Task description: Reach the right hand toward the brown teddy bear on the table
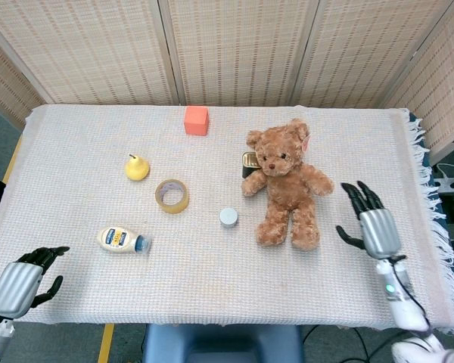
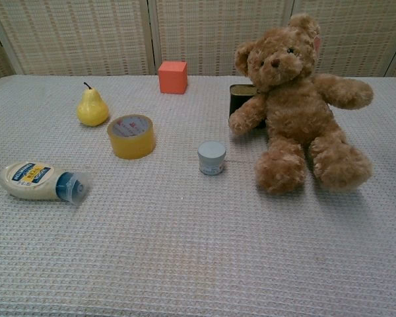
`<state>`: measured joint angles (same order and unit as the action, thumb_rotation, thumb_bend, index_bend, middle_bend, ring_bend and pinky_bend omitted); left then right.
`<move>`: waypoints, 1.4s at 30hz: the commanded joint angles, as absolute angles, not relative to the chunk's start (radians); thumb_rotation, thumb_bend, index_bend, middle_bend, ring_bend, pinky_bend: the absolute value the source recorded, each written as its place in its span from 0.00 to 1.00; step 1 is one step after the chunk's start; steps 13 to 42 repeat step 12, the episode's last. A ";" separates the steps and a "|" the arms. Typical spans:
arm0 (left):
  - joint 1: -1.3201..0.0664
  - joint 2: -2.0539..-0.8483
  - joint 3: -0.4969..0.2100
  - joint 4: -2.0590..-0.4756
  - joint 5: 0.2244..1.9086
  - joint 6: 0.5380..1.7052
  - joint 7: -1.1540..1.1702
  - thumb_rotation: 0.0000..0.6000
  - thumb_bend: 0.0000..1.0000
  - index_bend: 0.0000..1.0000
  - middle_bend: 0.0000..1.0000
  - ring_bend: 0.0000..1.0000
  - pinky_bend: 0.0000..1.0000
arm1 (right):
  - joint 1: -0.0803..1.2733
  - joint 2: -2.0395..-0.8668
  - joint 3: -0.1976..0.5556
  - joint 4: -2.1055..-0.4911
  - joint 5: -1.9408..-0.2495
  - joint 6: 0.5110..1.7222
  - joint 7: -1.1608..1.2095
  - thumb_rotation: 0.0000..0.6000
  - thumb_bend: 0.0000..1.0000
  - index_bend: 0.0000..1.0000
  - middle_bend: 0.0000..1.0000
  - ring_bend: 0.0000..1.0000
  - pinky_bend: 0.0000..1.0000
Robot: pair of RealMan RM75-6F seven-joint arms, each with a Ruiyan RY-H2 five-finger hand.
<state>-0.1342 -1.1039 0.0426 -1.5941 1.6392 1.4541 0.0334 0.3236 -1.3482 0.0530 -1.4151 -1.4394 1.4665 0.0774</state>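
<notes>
The brown teddy bear [image 1: 286, 184] [image 2: 297, 105] sits upright on the right half of the table, arms spread, leaning against a dark tin [image 1: 248, 161] [image 2: 241, 99]. My right hand [image 1: 371, 220] hovers to the bear's right near the table's front right, fingers spread and holding nothing, a clear gap from the bear's arm. It is out of the chest view. My left hand [image 1: 23, 280] hangs at the front left corner, above the table, fingers loosely curled and empty.
On the white cloth lie a yellow pear [image 1: 136, 167], a tape roll [image 1: 172, 196], a mayonnaise bottle [image 1: 122, 240] on its side, a small grey jar [image 1: 228, 218] and an orange cube [image 1: 197, 120]. Wicker screens stand behind the table.
</notes>
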 commanded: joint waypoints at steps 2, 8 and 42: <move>-0.137 -1.106 0.044 -1.595 1.641 1.448 0.047 1.00 0.42 0.22 0.30 0.26 0.42 | 0.146 -1.199 -0.011 -1.592 -1.440 1.618 -0.080 1.00 0.18 0.01 0.09 0.00 0.14; -0.136 -1.107 0.045 -1.597 1.644 1.451 0.052 1.00 0.42 0.22 0.31 0.26 0.43 | 0.122 -1.229 -0.016 -1.573 -1.482 1.636 -0.125 1.00 0.18 0.00 0.09 0.00 0.14; -0.137 -1.106 0.044 -1.597 1.640 1.447 0.051 1.00 0.42 0.22 0.31 0.26 0.43 | 0.119 -1.229 -0.018 -1.572 -1.490 1.632 -0.126 1.00 0.18 0.00 0.09 0.00 0.14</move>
